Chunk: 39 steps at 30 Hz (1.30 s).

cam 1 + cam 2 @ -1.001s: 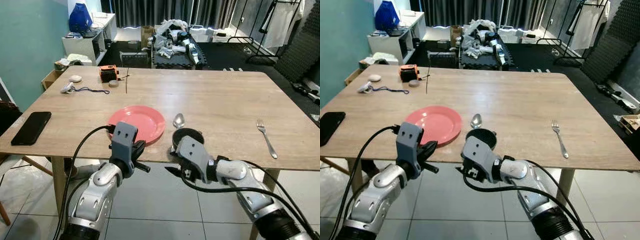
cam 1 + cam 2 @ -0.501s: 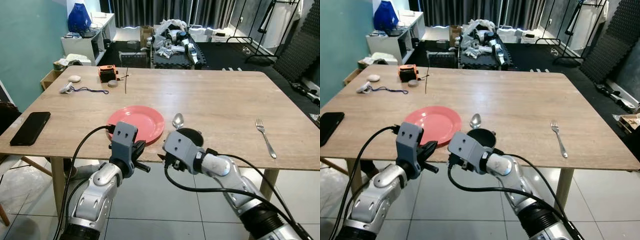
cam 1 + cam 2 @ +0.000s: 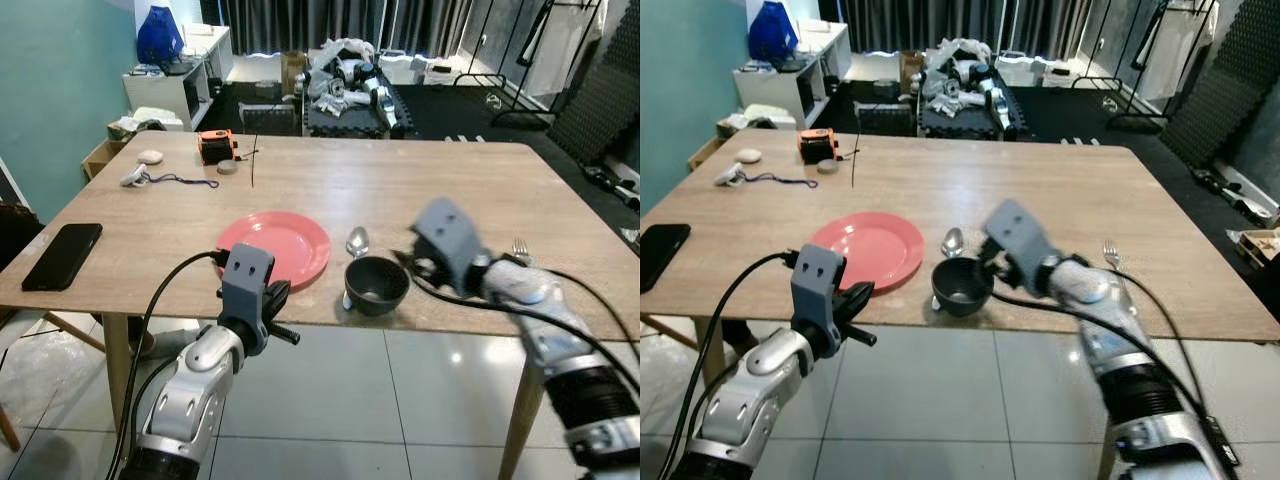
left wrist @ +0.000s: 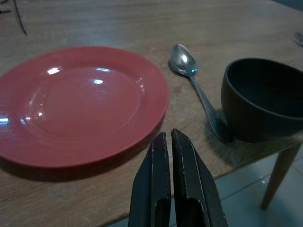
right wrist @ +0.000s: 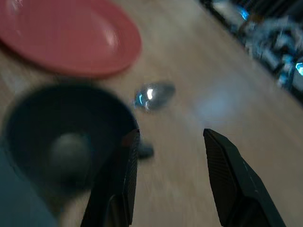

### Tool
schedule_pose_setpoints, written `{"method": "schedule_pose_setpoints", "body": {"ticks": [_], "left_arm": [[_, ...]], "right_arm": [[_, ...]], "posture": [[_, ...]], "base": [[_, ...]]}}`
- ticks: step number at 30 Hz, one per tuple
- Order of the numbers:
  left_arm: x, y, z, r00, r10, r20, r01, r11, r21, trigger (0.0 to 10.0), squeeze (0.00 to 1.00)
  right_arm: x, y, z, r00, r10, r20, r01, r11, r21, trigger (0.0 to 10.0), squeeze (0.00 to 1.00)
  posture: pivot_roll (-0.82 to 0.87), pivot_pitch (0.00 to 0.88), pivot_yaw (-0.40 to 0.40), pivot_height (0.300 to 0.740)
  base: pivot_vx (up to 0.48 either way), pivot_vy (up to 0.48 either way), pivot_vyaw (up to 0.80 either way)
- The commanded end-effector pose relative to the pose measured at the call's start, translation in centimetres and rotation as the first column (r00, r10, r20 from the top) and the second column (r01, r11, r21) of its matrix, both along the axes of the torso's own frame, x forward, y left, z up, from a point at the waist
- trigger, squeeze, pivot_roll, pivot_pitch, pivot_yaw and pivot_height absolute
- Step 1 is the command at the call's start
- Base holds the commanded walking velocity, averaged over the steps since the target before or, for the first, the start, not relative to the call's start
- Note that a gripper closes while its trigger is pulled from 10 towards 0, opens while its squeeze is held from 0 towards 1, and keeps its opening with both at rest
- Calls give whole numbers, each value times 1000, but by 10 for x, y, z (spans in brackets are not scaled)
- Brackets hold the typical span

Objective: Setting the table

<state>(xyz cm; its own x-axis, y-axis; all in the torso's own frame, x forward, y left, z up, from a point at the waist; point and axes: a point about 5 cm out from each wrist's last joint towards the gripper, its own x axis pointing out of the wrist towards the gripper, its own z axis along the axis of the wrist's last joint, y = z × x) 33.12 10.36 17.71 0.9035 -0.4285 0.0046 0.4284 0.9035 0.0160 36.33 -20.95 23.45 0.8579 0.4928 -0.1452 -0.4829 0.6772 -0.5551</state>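
Two silver arms reach over a wooden table in the head view. Mid-frame sits a red plate, with a spoon and black bowl to its right and a fork further right. No writing is readable. In the left wrist view, the left gripper is pressed together near the plate's rim. In the blurred right wrist view, the right gripper is spread apart, empty, beside the bowl.
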Motion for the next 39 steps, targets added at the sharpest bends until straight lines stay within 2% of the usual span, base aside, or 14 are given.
{"method": "schedule_pose_setpoints", "body": {"ticks": [1, 6, 8, 12, 13, 14, 17, 19, 23, 25, 28, 30, 36, 39], "left_arm": [[-1, 3, -1, 1000, -1, -12, 1, 1000, 4, 10000, 0], [-1, 3, -2, 1000, -3, -14, 3, 1000, 8, 10000, 0], [0, 1, -1, 1000, -5, -14, 5, 1000, 6, 10000, 0], [0, 0, -1, 1000, -5, -14, 5, 1000, 5, 10000, 0], [-1, 1, -2, 1000, -5, -15, 5, 1000, 6, 10000, 0], [-1, 1, -2, 1000, -5, -16, 5, 1000, 7, 10000, 0], [-1, 1, -2, 1000, -5, -17, 5, 1000, 8, 10000, 0], [-1, 1, -2, 1000, -5, -17, 5, 1000, 8, 10000, 0], [-1, -1, -2, 1000, -7, -15, 7, 1000, 5, 10000, 0], [-2, 0, -2, 1000, -6, -15, 6, 1000, 5, 10000, 0], [-2, 1, -2, 1000, -5, -15, 5, 1000, 7, 10000, 0], [-2, 2, -2, 1000, -4, -15, 4, 1000, 8, 10000, 0], [-1, -1, -2, 1000, -9, -14, 9, 1000, 7, 10000, 0], [-1, -2, -1, 1000, -12, -13, 12, 1000, 5, 10000, 0]], "right_arm": [[-9, -11, -8, 997, 49, -66, -47, 999, 20, 10000, 0], [-10, -14, -12, 992, 41, -120, -33, 997, 70, 10000, 0], [-9, -3, -15, 984, 76, -160, -51, 987, 154, 10000, 0], [-10, 8, -14, 979, 120, -165, -79, 969, 235, 10000, 0], [-10, 19, -11, 973, 168, -160, -112, 944, 310, 10000, 0], [-11, 23, -11, 969, 186, -161, -125, 935, 331, 10000, 0], [-8, 36, -16, 972, 168, -162, -123, 958, 258, 10000, 0], [-6, 38, -18, 975, 152, -161, -112, 966, 235, 10000, 0], [5, 42, -23, 995, -6, -96, 15, 995, 97, 10000, 0], [6, 42, -22, 998, -33, -63, 38, 995, 92, 10000, 0], [1, 43, -20, 997, 12, -81, 0, 990, 140, 10000, 0], [0, 41, -21, 996, 13, -85, -3, 992, 125, 10000, 0], [6, 29, -24, 993, -85, -80, 87, 996, 21, 10000, 0], [8, 24, -31, 984, -141, -106, 142, 990, 2, 10000, 0]], "posture": [[-13, 90, 68, 740], [-15, 92, 70, 740], [-11, 92, 68, 740], [-9, 94, 68, 740], [-11, 95, 68, 740], [-11, 95, 68, 740], [-12, 92, 67, 740], [-12, 92, 67, 740], [-7, 89, 64, 740], [-4, 88, 66, 740], [-1, 88, 65, 740], [-5, 87, 67, 740], [-10, 82, 69, 740], [-10, 80, 69, 740]], "base": [[0, 0, 0], [0, 0, 0], [0, 0, 0], [0, 0, 0], [0, 0, 0], [0, 0, 0], [0, 0, 0], [0, 0, 0], [0, 0, 0], [0, 0, 0], [0, 0, 0], [0, 0, 0], [0, 0, 0], [0, 0, 0]]}}
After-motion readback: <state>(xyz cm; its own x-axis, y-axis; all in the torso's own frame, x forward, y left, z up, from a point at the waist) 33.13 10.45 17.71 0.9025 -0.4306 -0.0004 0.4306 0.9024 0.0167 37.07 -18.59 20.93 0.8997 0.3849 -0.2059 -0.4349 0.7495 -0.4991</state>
